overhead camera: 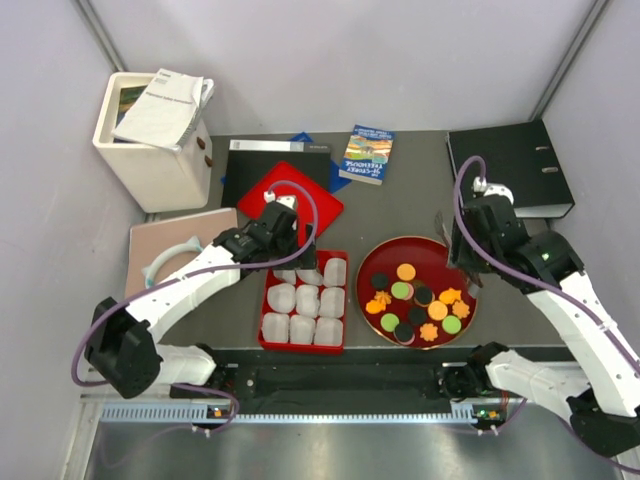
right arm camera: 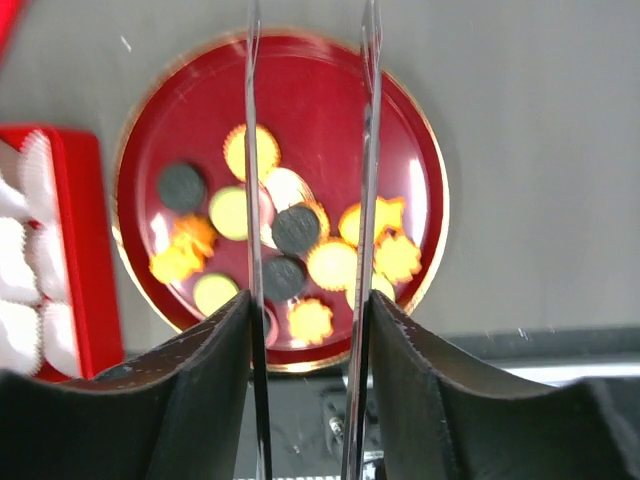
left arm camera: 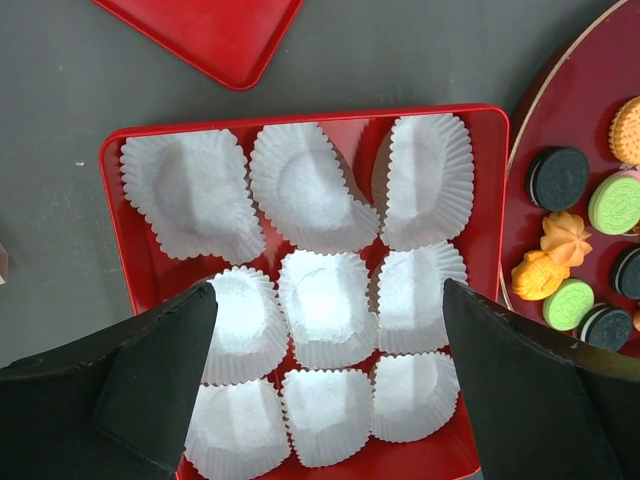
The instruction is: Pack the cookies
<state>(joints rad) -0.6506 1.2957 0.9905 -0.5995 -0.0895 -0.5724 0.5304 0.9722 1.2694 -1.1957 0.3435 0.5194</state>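
Left gripper (left arm camera: 328,290) hangs released above empty paper liners (left arm camera: 310,190); right gripper (right arm camera: 306,305) grasps tweezers (right arm camera: 253,150), poised over the plate's (right arm camera: 330,80) cookies (right arm camera: 296,228) for picking.

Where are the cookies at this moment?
In the top view, the cookies lie on the round red plate, right of centre, just right of the red tray holding white paper liners.

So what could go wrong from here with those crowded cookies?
The cookies touch and overlap on the plate, so the thin tweezers in the right tool may nudge neighbours or lift two. The paper liners in the tray are crumpled and leaning together; a dropped cookie could land between them. The open left tool hangs over the tray, possibly in the way.
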